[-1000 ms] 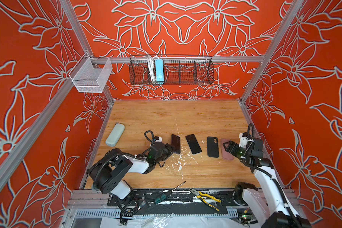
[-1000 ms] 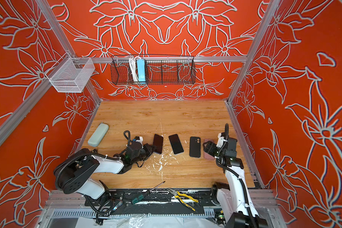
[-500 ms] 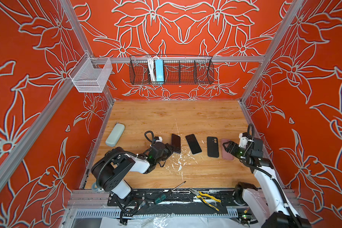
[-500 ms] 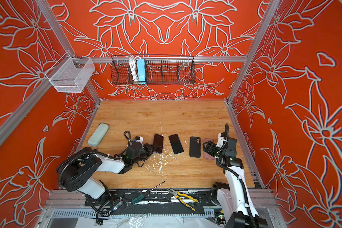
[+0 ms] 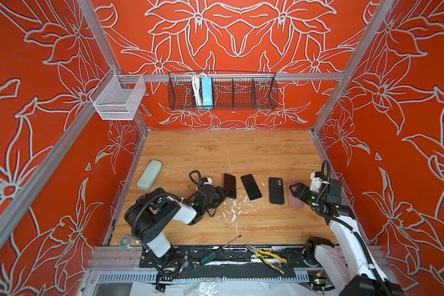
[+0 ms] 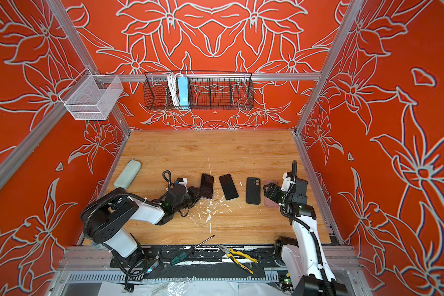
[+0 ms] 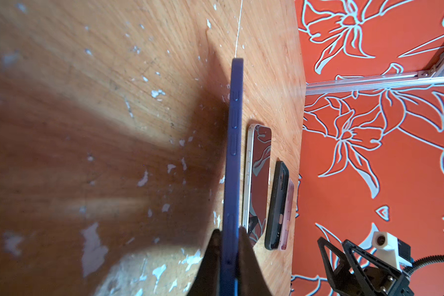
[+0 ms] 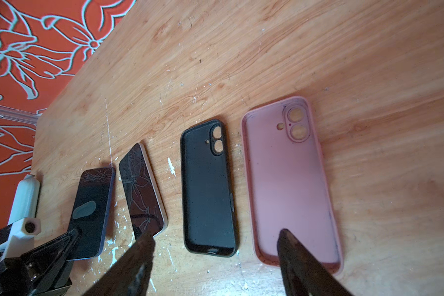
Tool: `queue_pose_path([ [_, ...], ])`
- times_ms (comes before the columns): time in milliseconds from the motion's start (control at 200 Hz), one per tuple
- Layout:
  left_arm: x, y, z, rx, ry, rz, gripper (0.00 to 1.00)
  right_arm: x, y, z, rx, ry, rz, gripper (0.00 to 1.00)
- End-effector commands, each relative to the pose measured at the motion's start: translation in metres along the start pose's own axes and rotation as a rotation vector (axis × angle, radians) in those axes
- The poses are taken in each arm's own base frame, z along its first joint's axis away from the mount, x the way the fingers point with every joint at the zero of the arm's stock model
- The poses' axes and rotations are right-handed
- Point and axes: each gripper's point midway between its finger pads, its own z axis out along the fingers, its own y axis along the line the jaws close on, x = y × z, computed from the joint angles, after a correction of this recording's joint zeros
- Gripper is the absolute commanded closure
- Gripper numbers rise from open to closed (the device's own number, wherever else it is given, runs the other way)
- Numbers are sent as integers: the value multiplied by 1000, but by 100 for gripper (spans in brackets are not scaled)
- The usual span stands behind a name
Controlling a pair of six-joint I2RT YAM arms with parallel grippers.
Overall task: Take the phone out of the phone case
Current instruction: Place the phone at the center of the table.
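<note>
The blue phone point(image 8: 95, 189) is out of its case, and is found beyond the other bare phone point(image 5: 251, 187) from the black case point(image 5: 276, 191). One end is pinched between the narrow jaws of the left gripper point(image 7: 228, 233). The right gripper point(image 5: 295, 192) is held wide and empty over the pink case point(image 8: 290, 179), just beside the black case. Both those cases are seen empty. The removal is judged done, with the blue phone now being set down.

Walls point(image 5: 241, 38): three, orange-red, printed with large pale-outlined flowers. Frame rails point(image 5: 305, 77): bare aluminium, at the corners and at mid-height. Desk point(image 5: 228, 151): light wood grain, flecked white towards the front. Black wire basket point(image 5: 241, 97) on the back rail; white mesh basket point(image 5: 113, 102) at the left corner. Light bright and even.
</note>
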Motion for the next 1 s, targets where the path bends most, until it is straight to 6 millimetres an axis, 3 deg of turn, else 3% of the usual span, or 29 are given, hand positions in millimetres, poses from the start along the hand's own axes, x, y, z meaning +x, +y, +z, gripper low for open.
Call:
queue_pose_path([
  [0, 5, 6, 3, -9, 12, -20, 87, 2, 2, 2, -16, 3, 2, 23],
  [786, 10, 19, 3, -45, 33, -42, 76, 3, 3, 0, -21, 0, 6, 23],
  [901, 11, 21, 2, -64, 34, -33, 67, 3, 3, 0, -21, -4, 5, 23],
  [991, 12, 21, 2, -67, 33, -31, 66, 3, 3, -1, -23, -4, 5, 24],
])
